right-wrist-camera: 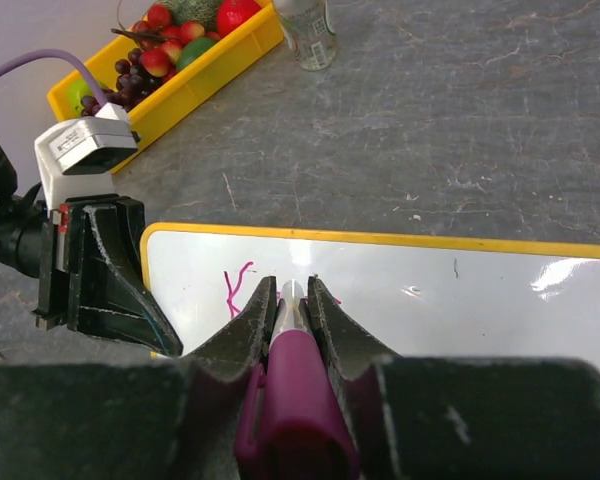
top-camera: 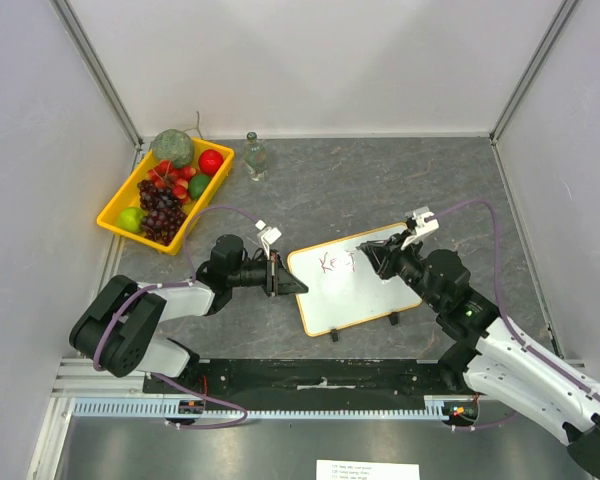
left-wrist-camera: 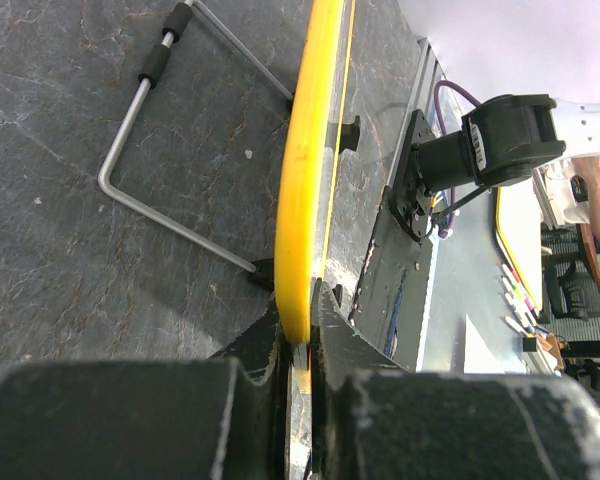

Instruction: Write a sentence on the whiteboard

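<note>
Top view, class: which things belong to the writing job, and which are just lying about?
In the job: whiteboard, purple marker, left claw gripping the board's edge, right claw holding the marker.
Lying about: yellow fruit tray, small bottle.

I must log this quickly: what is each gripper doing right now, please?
Left gripper: closed on the edge of the whiteboard.
Right gripper: closed on the purple marker.

Grey slate tabletop (top-camera: pixel 380 180), plain white walls (top-camera: pixel 310 60)
</note>
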`<state>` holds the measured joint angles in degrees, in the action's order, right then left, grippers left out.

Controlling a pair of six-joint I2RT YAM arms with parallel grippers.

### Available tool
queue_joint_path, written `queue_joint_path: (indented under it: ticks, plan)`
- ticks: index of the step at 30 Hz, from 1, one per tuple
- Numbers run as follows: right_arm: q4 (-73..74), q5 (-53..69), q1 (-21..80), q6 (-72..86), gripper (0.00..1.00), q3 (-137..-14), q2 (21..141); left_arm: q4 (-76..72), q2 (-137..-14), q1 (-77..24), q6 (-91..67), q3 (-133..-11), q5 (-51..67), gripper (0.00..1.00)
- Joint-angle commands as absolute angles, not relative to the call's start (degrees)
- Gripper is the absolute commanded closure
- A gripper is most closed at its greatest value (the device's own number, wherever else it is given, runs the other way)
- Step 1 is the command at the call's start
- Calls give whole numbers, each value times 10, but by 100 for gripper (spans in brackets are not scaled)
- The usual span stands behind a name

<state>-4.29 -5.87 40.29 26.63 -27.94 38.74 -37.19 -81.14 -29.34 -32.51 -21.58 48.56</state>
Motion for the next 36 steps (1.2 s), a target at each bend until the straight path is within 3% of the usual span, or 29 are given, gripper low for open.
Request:
queue_joint_path:
  ticks: [1, 36]
  plan:
    - [-78, -88, 403, 263, 100, -301, 409, -318, -824, -295, -255, -211, 430, 98]
    - [-53, -153, 403, 250, 100, -245, 405, -319, -824, -294, -255, -211, 430, 98]
